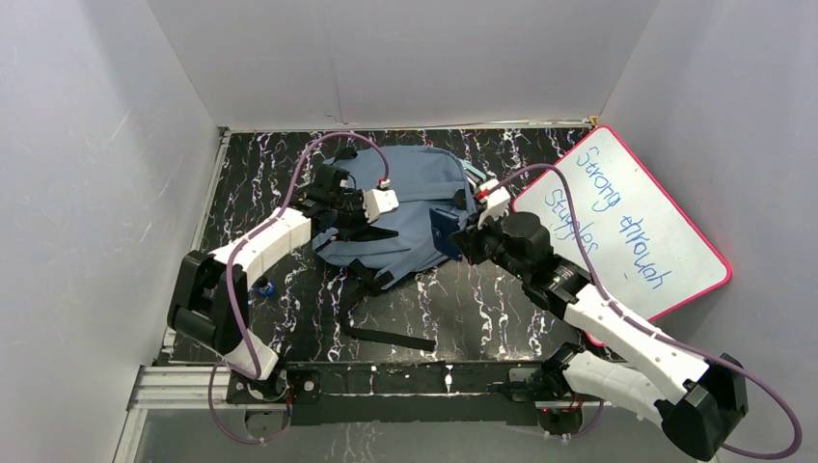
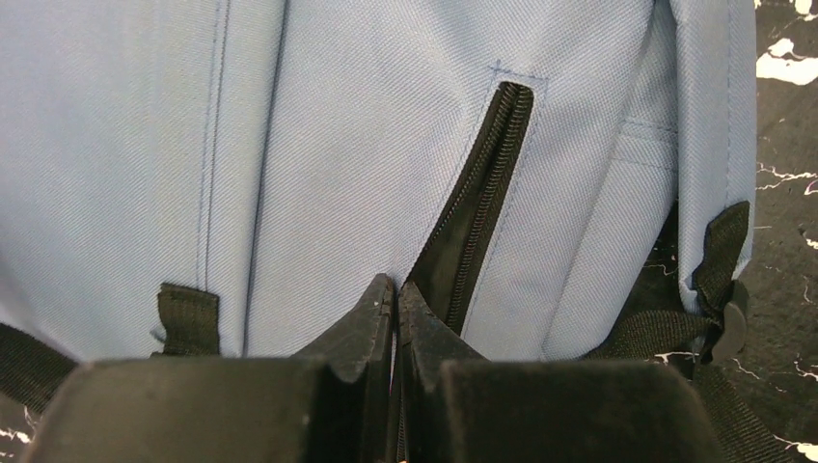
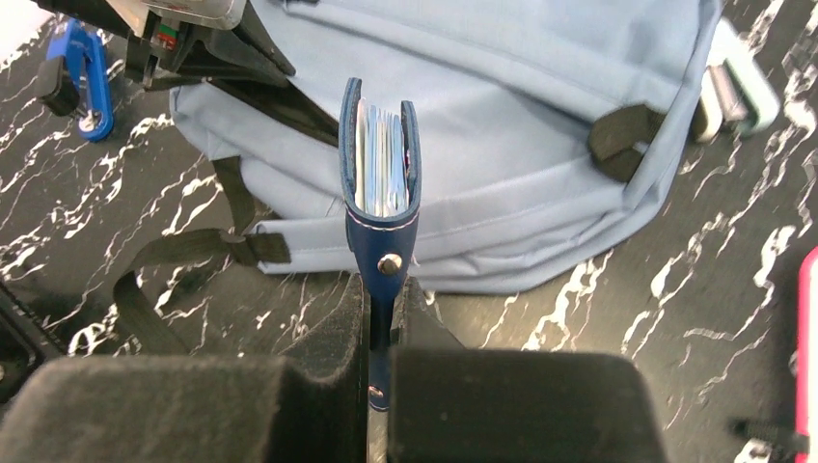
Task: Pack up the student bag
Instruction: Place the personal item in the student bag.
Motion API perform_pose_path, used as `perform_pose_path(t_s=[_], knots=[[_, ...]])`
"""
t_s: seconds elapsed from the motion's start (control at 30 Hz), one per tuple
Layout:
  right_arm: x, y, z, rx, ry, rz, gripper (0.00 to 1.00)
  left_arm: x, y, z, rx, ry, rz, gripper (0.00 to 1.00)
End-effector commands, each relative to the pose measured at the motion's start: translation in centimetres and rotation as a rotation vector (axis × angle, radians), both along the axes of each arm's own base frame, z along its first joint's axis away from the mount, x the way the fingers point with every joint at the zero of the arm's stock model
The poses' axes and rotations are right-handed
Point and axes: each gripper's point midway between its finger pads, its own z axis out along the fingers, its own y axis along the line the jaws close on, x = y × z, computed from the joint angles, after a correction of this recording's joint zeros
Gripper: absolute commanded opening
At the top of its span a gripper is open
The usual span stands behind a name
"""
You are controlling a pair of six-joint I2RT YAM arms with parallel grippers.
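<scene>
Student bag (image 1: pixel 410 207) lies flat; left gripper (image 2: pixel 396 291) pinched shut at its open zip pocket (image 2: pixel 487 193), right gripper (image 3: pixel 383 301) clamps a dark-blue pouch (image 3: pixel 381 164), which likely needs slotting in next.

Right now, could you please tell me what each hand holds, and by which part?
The right hand pinches the wallet by its snap tab. The left hand is shut at the zipper of the bag; whether it grips anything cannot be told.

- The left arm (image 1: pixel 270 241) reaches from the near left toward the far middle; the left gripper (image 2: pixel 395 297) has its jaws pressed together.
- The right arm (image 1: pixel 617 323) stretches from the near right leftward; the right gripper (image 3: pixel 383 289) clamps a dark-blue pouch (image 3: pixel 381 222).
</scene>
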Motion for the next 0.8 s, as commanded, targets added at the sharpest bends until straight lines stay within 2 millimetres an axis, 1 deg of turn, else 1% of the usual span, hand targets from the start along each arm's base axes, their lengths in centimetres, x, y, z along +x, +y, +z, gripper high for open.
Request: perform_pose_path(t_s=[0.0,0.07,0.1,0.17,0.27,0.37,0.5,0.63,0.77], knots=[[1.5,-0.1,6.5,0.093,-0.331,0.005,0.0,1.3,-0.2,4.3,-0.079,-0.122,0.068,0.0],[2.2,-0.9,6.4,0.043,-0.359,-0.034,0.01,1.3,-0.3,4.6,-0.096,-0.118,0.075,0.0],[2.5,-1.2,6.4,0.029,-0.363,-0.051,0.0,1.3,-0.5,4.7,-0.105,-0.118,0.076,0.0],[3.0,-2.2,6.2,0.011,-0.345,-0.113,0.0,1.1,-0.6,4.8,-0.116,-0.112,0.073,0.0],[2.4,-1.7,6.7,0.011,-0.406,-0.055,0.0,1.0,-0.7,4.8,-0.126,-0.11,0.074,0.0],[1.5,-0.4,7.0,0.004,-0.485,0.059,0.0,1.0,-0.8,4.9,-0.131,-0.114,0.073,0.0],[0.5,2.4,5.9,-0.069,-0.511,0.253,0.0,1.1,-0.6,5.0,-0.13,-0.123,0.082,0.0],[-2.1,5.8,4.9,-0.16,-0.606,0.425,0.0,1.2,-0.5,4.9,-0.128,-0.127,0.087,0.0],[-4.6,8.1,3.7,-0.21,-0.695,0.559,0.0,1.1,-0.5,4.9,-0.134,-0.13,0.089,0.0]])
